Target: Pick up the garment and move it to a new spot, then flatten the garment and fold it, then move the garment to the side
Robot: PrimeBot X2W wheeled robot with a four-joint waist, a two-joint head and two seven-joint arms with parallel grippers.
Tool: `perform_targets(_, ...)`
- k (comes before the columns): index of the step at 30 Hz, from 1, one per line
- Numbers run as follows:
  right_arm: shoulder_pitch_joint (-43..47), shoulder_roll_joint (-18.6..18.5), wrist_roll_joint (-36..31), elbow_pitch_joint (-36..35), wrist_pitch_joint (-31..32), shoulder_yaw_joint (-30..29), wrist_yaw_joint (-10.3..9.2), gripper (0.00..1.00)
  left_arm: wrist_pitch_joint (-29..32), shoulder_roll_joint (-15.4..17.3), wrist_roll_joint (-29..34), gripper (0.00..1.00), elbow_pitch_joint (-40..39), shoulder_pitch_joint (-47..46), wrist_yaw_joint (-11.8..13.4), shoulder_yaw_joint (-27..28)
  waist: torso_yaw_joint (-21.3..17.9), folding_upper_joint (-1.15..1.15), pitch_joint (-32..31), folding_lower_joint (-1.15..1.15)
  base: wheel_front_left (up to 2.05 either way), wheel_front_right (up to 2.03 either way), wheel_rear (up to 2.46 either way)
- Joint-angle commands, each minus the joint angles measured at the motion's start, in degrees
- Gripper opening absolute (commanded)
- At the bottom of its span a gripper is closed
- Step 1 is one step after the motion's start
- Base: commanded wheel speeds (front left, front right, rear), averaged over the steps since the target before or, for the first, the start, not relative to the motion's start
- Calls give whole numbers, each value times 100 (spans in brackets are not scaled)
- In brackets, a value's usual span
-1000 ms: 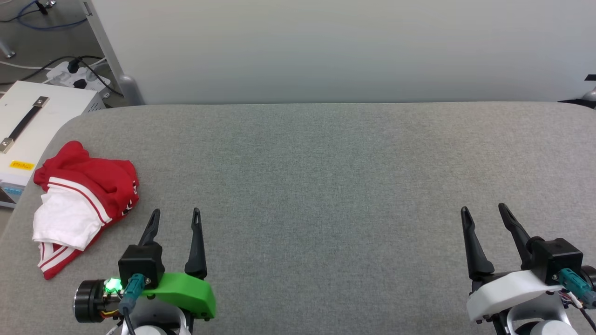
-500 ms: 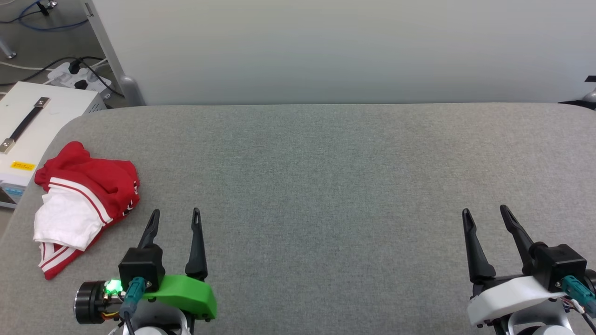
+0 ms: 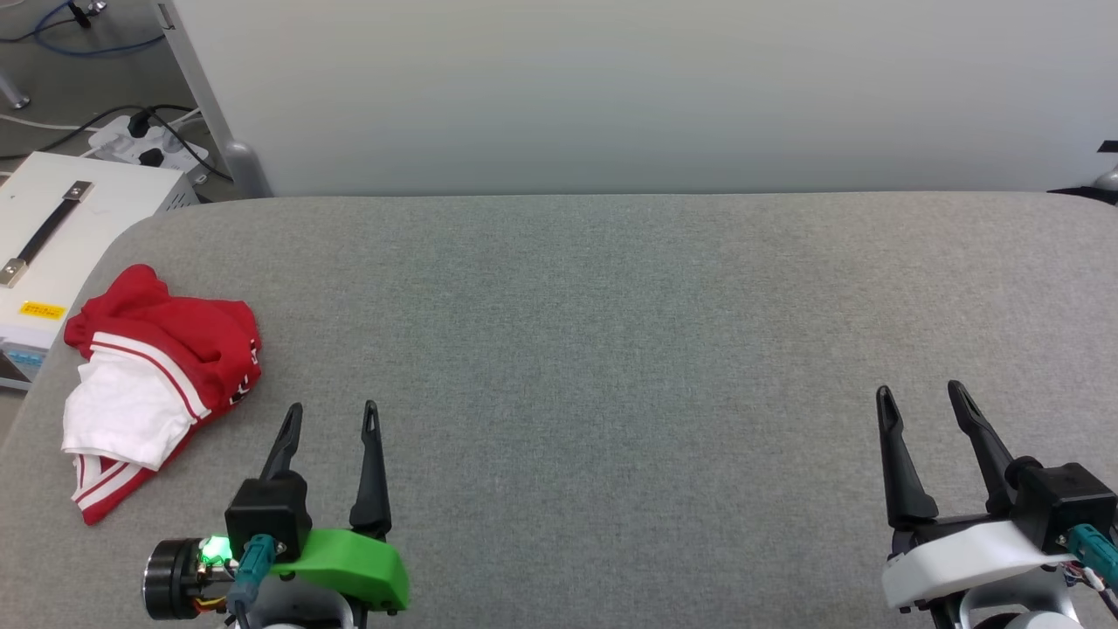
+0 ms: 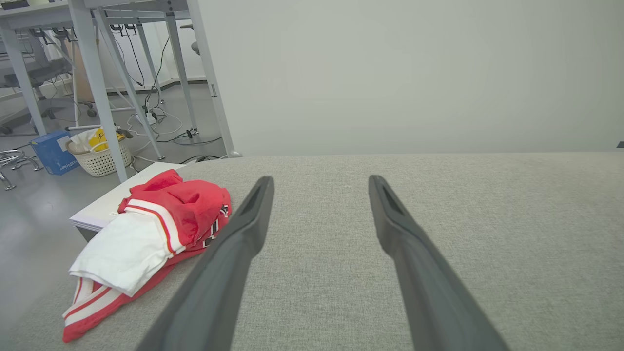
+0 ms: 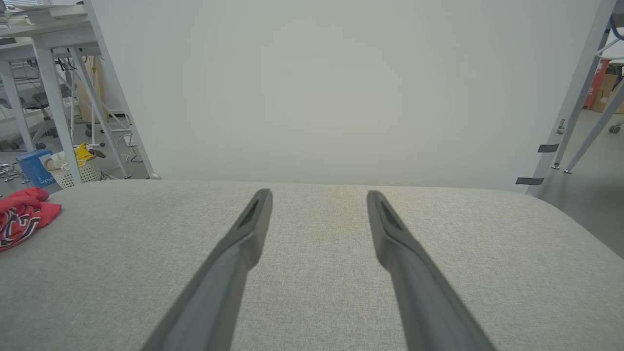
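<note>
The garment, a red T-shirt with a white sleeve and red-and-white striped trim, lies crumpled near the left edge of the grey fabric table. In the left wrist view the garment sits to the left of my fingers. The right wrist view catches the garment at its far left edge. My left gripper stands open just right of the garment, not touching it. At the lower right, far from the shirt, my right gripper is open and holds nothing.
A white box with a dark handle stands off the table's left edge, with a power strip and cables behind it. A pale wall panel rises behind the table's far edge. Desk legs and a basket stand on the floor at left.
My left gripper has drawn back slightly toward the bottom of the head view and my right gripper has shifted slightly right, both still open. The garment has not moved.
</note>
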Motion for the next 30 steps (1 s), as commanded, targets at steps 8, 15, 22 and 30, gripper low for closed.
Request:
perform_targets(8, 145, -18, 137, -63, -142, -21, -3, 100, -147, -9, -72, 100, 20, 57, 16, -37, 13, 0, 15, 0, 0, 0, 0)
perform_targets(15, 188, -20, 164, -65, -225, -10, -3, 100, -232, -10, -70, 100, 54, 81, 30, -51, 21, 0, 19, 0, 0, 0, 0)
perform_targets(22, 227, -21, 183, -72, -305, 10, -3, 100, -313, -10, -77, 100, 103, 79, 73, -65, 58, 0, 41, 0, 0, 0, 0)
perform_targets(30, 252, -22, 117, -140, -398, 111, -4, 100, -408, -11, -77, 100, 154, 49, 152, -30, 300, 0, 104, 0, 0, 0, 0)
